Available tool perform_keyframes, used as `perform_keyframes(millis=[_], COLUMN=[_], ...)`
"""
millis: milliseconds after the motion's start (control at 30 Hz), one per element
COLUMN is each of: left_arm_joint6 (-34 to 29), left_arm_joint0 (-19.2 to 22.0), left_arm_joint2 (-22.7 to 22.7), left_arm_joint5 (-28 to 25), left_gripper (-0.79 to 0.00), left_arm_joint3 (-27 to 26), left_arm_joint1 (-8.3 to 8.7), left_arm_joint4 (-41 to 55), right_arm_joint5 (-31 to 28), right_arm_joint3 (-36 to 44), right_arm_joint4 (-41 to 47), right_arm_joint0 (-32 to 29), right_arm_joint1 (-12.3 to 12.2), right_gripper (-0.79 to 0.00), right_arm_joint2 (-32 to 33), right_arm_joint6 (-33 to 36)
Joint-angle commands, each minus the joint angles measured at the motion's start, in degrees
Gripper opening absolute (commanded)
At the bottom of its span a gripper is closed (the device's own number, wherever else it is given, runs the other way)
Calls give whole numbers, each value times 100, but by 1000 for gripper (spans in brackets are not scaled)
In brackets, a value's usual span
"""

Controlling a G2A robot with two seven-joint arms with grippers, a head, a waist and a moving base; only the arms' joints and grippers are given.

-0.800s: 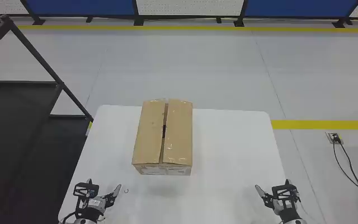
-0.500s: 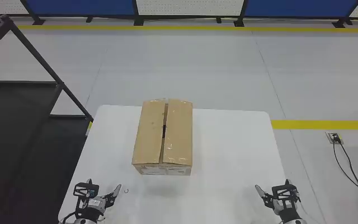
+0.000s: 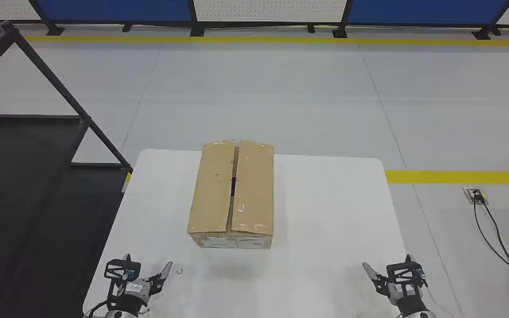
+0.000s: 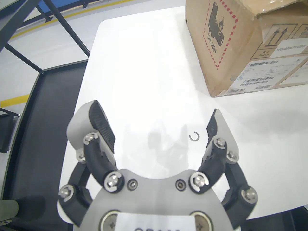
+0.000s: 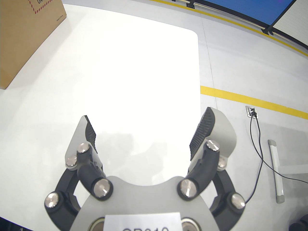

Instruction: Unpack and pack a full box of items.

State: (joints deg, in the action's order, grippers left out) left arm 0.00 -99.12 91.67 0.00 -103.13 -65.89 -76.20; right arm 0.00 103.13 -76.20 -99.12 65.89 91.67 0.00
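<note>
Viewing from the top: a cardboard box is seen standing on the white table, flaps folded shut, well ahead of both grippers and between them. The left gripper and right gripper are positioned at the near table edge, well apart, each spread wide with nothing gripped. A small split ring is noted just beside the left gripper, on its box side.

Left wrist view: the jaws are opened wide. The ring is seen lying flat near the finger closer to the box, apart from it. The box is placed ahead, off to that same side, with one top flap edge slightly lifted.

Right wrist view: the jaws are spread wide above the tabletop. The box is found ahead, off toward the other arm's side.
</note>
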Motion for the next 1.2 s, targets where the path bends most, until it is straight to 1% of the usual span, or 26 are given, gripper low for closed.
perform_keyframes(millis=[0,300,367,467,533,600,700,800,1167], left_arm_joint6=[0,0,158,278,572,783,964,994,994], left_arm_joint0=[0,0,66,224,329,439,603,671,671], left_arm_joint2=[0,0,43,47,66,56,37,41,41], left_arm_joint5=[0,0,-145,-150,-104,-200,-196,-317,-317], left_gripper=[0,0,0,0,0,0,0,0,0], left_arm_joint3=[0,0,28,155,219,297,369,381,381], left_arm_joint1=[0,0,-14,-28,-50,-65,-84,-83,-83], left_arm_joint4=[0,0,394,481,683,838,918,896,896], right_arm_joint5=[0,0,-3,-94,-111,-123,-103,-373,-373], right_arm_joint3=[0,0,28,96,115,175,266,378,378], right_arm_joint4=[0,0,13,55,66,48,72,-83,-83], right_arm_joint0=[0,0,33,139,237,354,522,648,648], right_arm_joint1=[0,0,5,25,39,56,83,81,81], right_gripper=[-1,0,0,0,0,0,0,0,0], right_arm_joint2=[0,0,-16,-134,-210,-319,-450,-591,-591], right_arm_joint6=[0,0,-25,-180,-252,-369,-475,-256,-256])
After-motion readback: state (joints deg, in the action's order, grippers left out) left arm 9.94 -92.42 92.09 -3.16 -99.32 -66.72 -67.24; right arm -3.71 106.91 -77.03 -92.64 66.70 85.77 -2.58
